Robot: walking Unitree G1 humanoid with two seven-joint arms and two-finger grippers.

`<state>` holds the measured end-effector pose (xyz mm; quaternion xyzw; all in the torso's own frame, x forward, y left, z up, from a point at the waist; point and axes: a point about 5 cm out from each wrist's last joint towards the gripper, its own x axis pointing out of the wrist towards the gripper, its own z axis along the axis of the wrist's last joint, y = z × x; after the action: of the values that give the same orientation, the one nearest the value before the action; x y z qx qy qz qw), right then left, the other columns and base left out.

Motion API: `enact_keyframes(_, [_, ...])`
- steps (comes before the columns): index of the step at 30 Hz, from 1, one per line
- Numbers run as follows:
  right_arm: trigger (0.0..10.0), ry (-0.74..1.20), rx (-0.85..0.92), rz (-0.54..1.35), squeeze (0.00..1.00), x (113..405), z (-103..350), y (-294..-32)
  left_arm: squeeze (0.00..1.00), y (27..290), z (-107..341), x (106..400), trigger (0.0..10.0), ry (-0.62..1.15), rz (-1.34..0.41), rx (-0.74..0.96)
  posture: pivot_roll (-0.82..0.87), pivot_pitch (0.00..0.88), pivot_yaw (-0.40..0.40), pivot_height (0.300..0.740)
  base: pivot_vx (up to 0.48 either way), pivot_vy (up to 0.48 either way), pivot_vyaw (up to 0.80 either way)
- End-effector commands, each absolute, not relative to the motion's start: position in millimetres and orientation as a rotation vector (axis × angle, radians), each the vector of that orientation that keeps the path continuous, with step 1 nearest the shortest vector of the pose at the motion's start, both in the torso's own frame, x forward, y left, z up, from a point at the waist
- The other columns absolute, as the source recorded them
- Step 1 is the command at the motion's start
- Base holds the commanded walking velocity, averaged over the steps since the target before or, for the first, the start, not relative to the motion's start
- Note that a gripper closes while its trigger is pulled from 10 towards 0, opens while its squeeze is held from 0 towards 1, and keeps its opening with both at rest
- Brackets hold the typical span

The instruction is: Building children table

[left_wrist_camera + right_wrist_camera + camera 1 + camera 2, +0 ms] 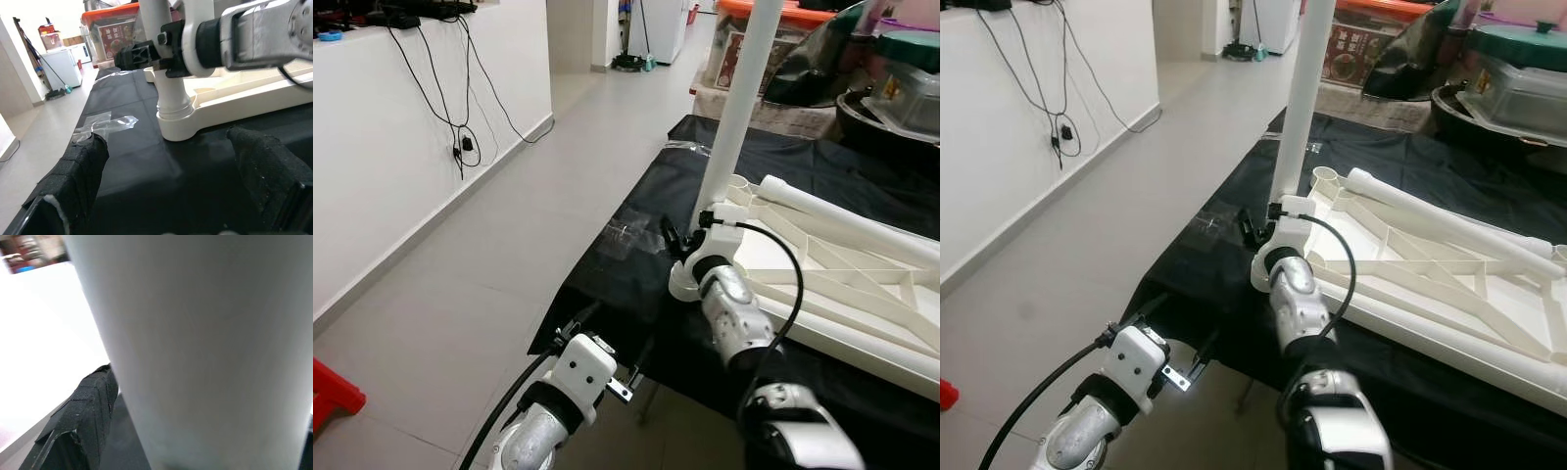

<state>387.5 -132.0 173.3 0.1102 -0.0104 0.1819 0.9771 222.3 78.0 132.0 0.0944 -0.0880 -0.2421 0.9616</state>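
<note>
White table leg point(741, 93), a long round tube, stands nearly upright in the corner socket point(686, 279) of the upturned white tabletop point(847, 284), and the right tool point(690, 240) is open round it just above that socket. In the right wrist view the tube's pale surface sits tight against one black finger point(80, 416), but the tool's fingers are spread open round the leg. The right arm point(736, 318) reaches up to the leg from below, a black cable point(783, 255) looping over its wrist.

Below and to the left of the socket, off the counter's near edge, the left tool point(607, 343) hangs with its two black fingers point(73, 176) spread wide apart and nothing between them; its wrist view looks across the black cloth point(132, 156) straight at the socket.

The tabletop lies ribbed side up on the black-covered counter point(636, 284), the socket at its nearest corner. A second white leg point(847, 215) lies flat along the tabletop's far edge. A scrap of clear plastic wrap point(622, 235) lies on the cloth just left of the socket. Farther left of the counter is grey tiled floor point(509, 245) and a white wall point(382, 157) with dangling black cables point(460, 127).
</note>
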Motion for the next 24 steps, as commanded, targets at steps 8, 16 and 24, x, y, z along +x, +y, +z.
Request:
enact_keyframes(8, [10.0,0.097,0.157,0.993,0.00,370.1,171.9,-93.9,0.00,76.3,128.4,221.1,10.0,-0.161,-0.497,0.198,0.09,0.071,-0.089,0.740,0.000,0.000,0.00])
enact_keyframes(16, [10.0,0.186,0.062,1.338,0.00,355.8,163.0,-82.9,0.00,76.5,128.4,220.3,10.0,-0.159,-0.496,0.197,0.10,0.071,-0.095,0.740,0.000,0.000,0.00])
enact_keyframes(24, [0.0,0.093,0.053,1.153,0.00,369.6,172.2,-79.9,0.00,76.0,127.4,219.8,10.0,-0.157,-0.497,0.197,0.10,0.062,-0.096,0.740,0.000,0.000,0.00])
